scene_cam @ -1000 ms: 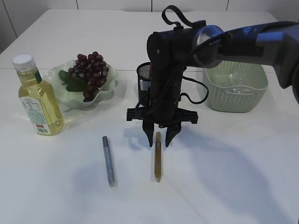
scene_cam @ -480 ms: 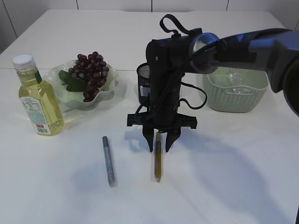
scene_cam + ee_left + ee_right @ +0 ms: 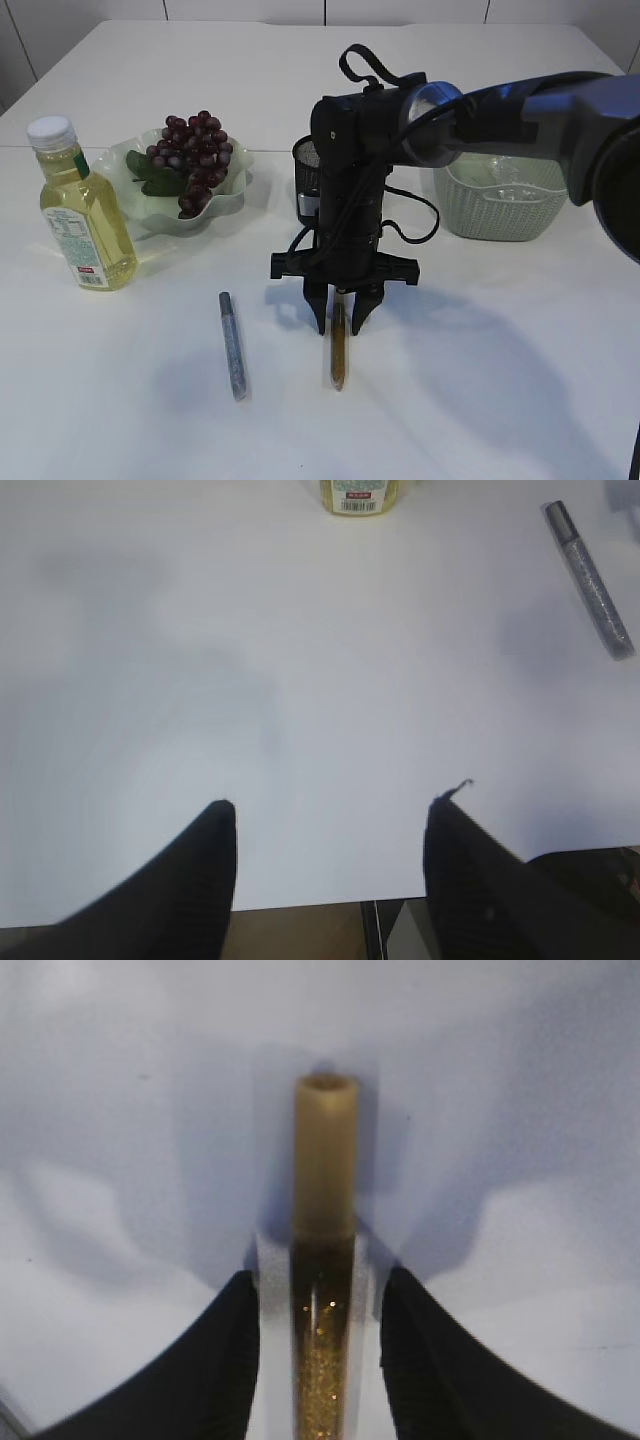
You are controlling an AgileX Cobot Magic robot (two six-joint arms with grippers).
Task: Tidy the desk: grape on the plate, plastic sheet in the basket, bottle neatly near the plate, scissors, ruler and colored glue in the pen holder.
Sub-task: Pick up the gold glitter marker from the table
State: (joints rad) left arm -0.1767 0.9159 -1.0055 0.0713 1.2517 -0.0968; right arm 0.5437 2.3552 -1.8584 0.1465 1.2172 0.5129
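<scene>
We are finding the right gripper (image 3: 341, 318) open, its jaws straddling the gold glue stick (image 3: 338, 350) lying on the table (image 3: 480, 380), long axis running toward the camera. The right wrist view is showing daylight beside each finger, also seen from outside. The left gripper (image 3: 330, 865) is hanging open, empty, farther off.

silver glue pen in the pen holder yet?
No, the silver glue pen lies flat on the table, apart from the pen holder.
</scene>
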